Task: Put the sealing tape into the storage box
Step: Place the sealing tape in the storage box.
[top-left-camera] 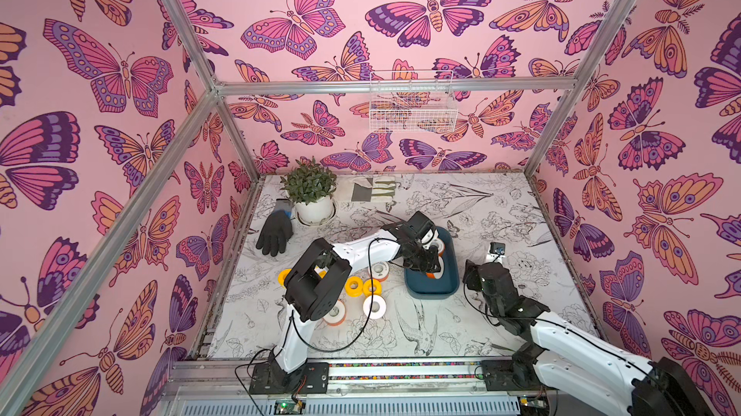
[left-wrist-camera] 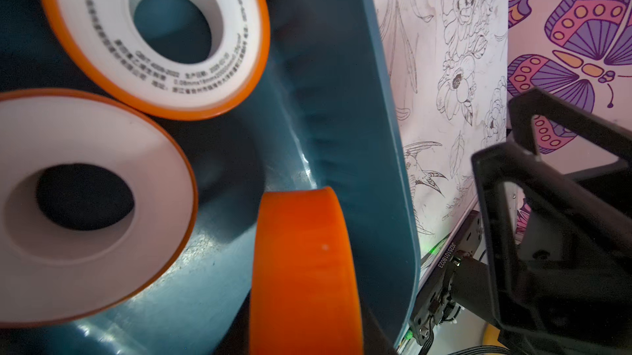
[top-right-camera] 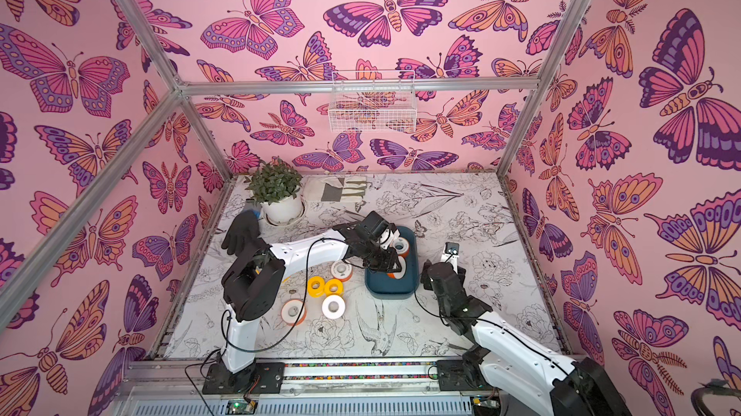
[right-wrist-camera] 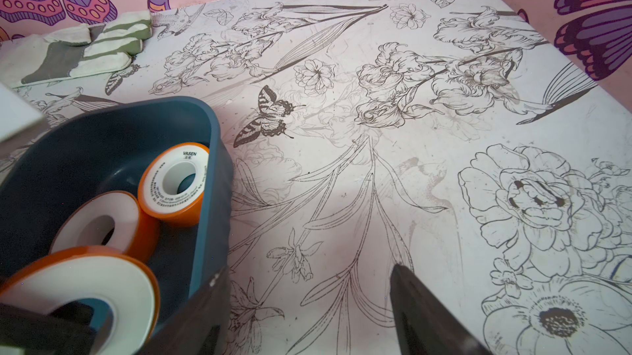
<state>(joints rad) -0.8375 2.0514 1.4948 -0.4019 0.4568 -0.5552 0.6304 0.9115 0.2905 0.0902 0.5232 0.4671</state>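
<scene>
The teal storage box [top-left-camera: 433, 293] sits at mid-table. Two rolls of sealing tape [left-wrist-camera: 160, 28] [left-wrist-camera: 85, 199], white on orange spools, lie flat in it. My left gripper [top-left-camera: 431, 263] reaches into the box, shut on a third orange roll [left-wrist-camera: 304, 267] held on edge near the box wall [left-wrist-camera: 335, 96]. Whether that roll touches the floor I cannot tell. Several more rolls lie on the table left of the box, among them a yellow one [top-left-camera: 355, 285] and a white one [top-left-camera: 375, 305]. My right gripper [right-wrist-camera: 307, 302] stands open and empty over the table just right of the box [right-wrist-camera: 102, 131].
A potted plant [top-left-camera: 310, 193] and a black glove [top-left-camera: 276, 229] sit at the back left. A striped work glove [top-left-camera: 373, 189] lies at the back edge. A white wire basket [top-left-camera: 413, 105] hangs on the back wall. The left arm's elbow [top-left-camera: 316, 285] hangs over the loose rolls.
</scene>
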